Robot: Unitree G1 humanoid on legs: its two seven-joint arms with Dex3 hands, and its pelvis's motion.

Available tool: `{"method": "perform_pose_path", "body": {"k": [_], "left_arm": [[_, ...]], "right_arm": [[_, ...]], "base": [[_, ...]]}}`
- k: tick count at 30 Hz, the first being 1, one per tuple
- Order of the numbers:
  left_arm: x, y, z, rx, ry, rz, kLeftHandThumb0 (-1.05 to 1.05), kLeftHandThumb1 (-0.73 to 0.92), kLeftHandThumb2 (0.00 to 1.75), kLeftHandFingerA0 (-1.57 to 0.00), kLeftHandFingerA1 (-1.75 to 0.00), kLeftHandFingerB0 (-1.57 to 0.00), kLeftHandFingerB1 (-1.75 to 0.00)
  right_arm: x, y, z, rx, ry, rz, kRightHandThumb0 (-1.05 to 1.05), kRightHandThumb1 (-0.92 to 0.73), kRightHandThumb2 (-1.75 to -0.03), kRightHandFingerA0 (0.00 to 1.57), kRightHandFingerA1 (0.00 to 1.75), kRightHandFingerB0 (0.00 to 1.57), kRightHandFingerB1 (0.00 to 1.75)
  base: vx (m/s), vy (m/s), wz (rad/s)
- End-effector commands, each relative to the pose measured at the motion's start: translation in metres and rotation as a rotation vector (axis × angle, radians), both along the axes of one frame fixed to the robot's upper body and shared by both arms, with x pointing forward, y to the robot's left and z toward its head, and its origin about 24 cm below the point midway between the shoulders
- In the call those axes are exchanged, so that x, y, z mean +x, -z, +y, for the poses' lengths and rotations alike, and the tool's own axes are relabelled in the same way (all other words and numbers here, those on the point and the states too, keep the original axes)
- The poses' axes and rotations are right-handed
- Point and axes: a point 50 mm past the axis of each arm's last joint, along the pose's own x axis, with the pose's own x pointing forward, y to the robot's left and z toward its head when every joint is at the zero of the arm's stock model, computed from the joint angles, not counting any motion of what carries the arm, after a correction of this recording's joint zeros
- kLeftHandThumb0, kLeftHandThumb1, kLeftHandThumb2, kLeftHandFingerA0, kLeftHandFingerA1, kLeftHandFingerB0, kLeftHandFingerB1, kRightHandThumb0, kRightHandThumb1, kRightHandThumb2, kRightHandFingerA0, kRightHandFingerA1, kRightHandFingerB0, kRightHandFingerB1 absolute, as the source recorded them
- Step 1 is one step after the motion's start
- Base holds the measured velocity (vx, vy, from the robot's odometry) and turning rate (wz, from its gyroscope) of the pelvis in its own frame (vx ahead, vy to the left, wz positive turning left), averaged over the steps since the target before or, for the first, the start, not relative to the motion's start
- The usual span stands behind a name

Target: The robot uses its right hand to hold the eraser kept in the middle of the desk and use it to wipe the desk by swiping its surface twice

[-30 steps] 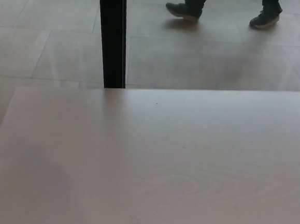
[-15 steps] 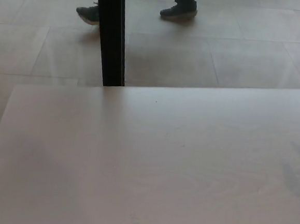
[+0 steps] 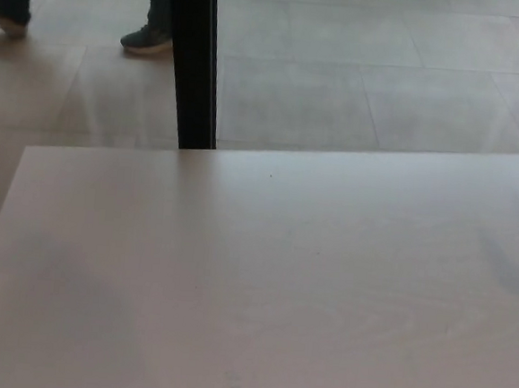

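The pale desk [image 3: 261,284] fills the lower two thirds of the head view, its far edge running from the upper left to the right border. No eraser shows anywhere on its surface. Neither of my hands nor any part of my arms is in the picture.
A black post [image 3: 193,63] stands upright just beyond the desk's far edge, left of centre. Behind it lies a tiled floor [image 3: 359,67]. A person's legs and dark shoes [image 3: 146,39] are at the top left, partly behind the post.
The person has walked across the floor from the top right to the top left, passing behind the black post. The desk looks the same.
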Motion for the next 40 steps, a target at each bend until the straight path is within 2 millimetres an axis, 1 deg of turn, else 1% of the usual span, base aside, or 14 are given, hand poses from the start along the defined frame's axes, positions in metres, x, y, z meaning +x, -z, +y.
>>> {"method": "perform_pose_path", "body": {"k": [1, 5, 6, 7, 8, 9, 11, 13, 14, 16, 18, 19, 20, 40], "left_arm": [[-0.002, -0.002, 0.002, 0.023, -0.009, -0.021, -0.75, 0.76, 0.63, -0.58, -1.03, -0.54, -0.84], [-0.004, -0.002, 0.002, 0.009, -0.017, -0.029, -0.73, 0.76, 0.63, -0.56, -1.01, -0.53, -0.83], [-0.004, -0.002, 0.002, 0.004, -0.022, -0.038, -0.73, 0.76, 0.62, -0.53, -1.03, -0.53, -0.84], [-0.003, -0.002, 0.001, 0.002, -0.025, -0.041, -0.72, 0.77, 0.62, -0.53, -1.02, -0.53, -0.84], [-0.003, -0.001, 0.002, -0.001, -0.033, -0.042, -0.71, 0.76, 0.62, -0.53, -1.01, -0.53, -0.83], [-0.004, -0.001, 0.002, -0.001, -0.033, -0.036, -0.71, 0.76, 0.62, -0.53, -1.00, -0.52, -0.82], [-0.005, 0.000, 0.001, -0.003, -0.037, -0.029, -0.73, 0.76, 0.63, -0.54, -1.00, -0.53, -0.83], [-0.005, 0.000, 0.002, -0.004, -0.037, -0.032, -0.72, 0.76, 0.62, -0.54, -0.96, -0.51, -0.80], [-0.004, 0.000, 0.002, 0.002, -0.027, -0.014, -0.71, 0.78, 0.63, -0.53, -0.90, -0.51, -0.74], [-0.005, 0.001, 0.003, -0.001, -0.040, -0.001, -0.69, 0.77, 0.63, -0.53, -0.89, -0.51, -0.72], [-0.008, 0.002, 0.003, -0.029, -0.067, -0.017, -0.69, 0.76, 0.63, -0.51, -0.91, -0.48, -0.71], [-0.008, 0.002, 0.003, -0.026, -0.065, -0.017, -0.70, 0.76, 0.63, -0.50, -0.91, -0.45, -0.71], [-0.010, 0.000, 0.005, -0.009, -0.060, -0.003, -0.70, 0.76, 0.63, -0.52, -0.92, -0.47, -0.73], [-0.014, -0.001, 0.011, -0.026, -0.064, 0.034, -0.68, 0.77, 0.63, -0.52, -1.01, -0.48, -0.75]], "right_arm": [[-0.060, -0.004, -0.052, 0.232, 0.129, -0.078, -0.83, -0.85, -0.66, 0.68, 0.50, 0.28, 0.52], [-0.111, 0.046, -0.080, 0.350, 0.323, -0.016, -0.85, -0.82, -0.66, 0.60, 0.55, 0.23, 0.60], [-0.127, 0.066, -0.087, 0.398, 0.415, 0.000, -0.83, -0.60, -1.04, 0.59, 0.64, 0.28, 0.65], [-0.138, 0.079, -0.089, 0.421, 0.479, 0.012, -0.83, -0.80, -0.64, 0.65, 0.55, 0.23, 0.64], [-0.144, 0.087, -0.089, 0.428, 0.519, 0.022, -0.79, -0.91, -0.67, 0.44, 0.82, 0.00, 0.75], [-0.158, 0.106, -0.088, 0.483, 0.594, 0.046, -0.87, -0.61, -0.85, 0.63, 0.61, 0.24, 0.65], [-0.171, 0.124, -0.085, 0.559, 0.675, 0.039, -0.85, -0.64, -1.02, 0.63, 0.68, 0.25, 0.67], [-0.182, 0.145, -0.082, 0.578, 0.733, 0.123, -0.82, -0.77, -0.63, 0.65, 0.64, 0.07, 0.72], [-0.187, 0.155, -0.079, 0.592, 0.771, 0.157, -0.87, -0.62, -0.99, 0.61, 0.72, 0.18, 0.68], [-0.192, 0.165, -0.078, 0.607, 0.812, 0.181, -0.81, -0.74, -0.62, 0.63, 0.69, 0.18, 0.71], [-0.196, 0.172, -0.073, 0.547, 0.811, 0.258, -0.80, -0.75, -0.63, 0.56, 0.68, 0.19, 0.71], [-0.196, 0.174, -0.073, 0.541, 0.814, 0.271, -0.80, -0.59, -1.00, 0.60, 0.73, 0.24, 0.66], [-0.198, 0.186, -0.070, 0.553, 0.815, 0.327, -0.74, -0.73, -0.61, 0.67, 0.65, 0.29, 0.62], [-0.188, 0.226, -0.037, 0.499, 0.638, 0.621, -0.52, -0.60, -0.58, 0.88, 0.69, 0.67, 0.63]], "base": [[0.00, 0.000, 0.00], [0.00, 0.000, 0.00], [0.00, 0.000, 0.00], [0.00, 0.000, 0.00], [0.00, 0.000, 0.00], [0.00, 0.000, 0.00], [0.00, 0.000, 0.00], [0.00, 0.000, 0.00], [0.00, 0.000, 0.00], [0.00, 0.000, 0.00], [0.00, 0.000, 0.00], [0.00, 0.000, 0.00], [0.00, 0.000, 0.00], [0.00, 0.000, 0.00]]}}
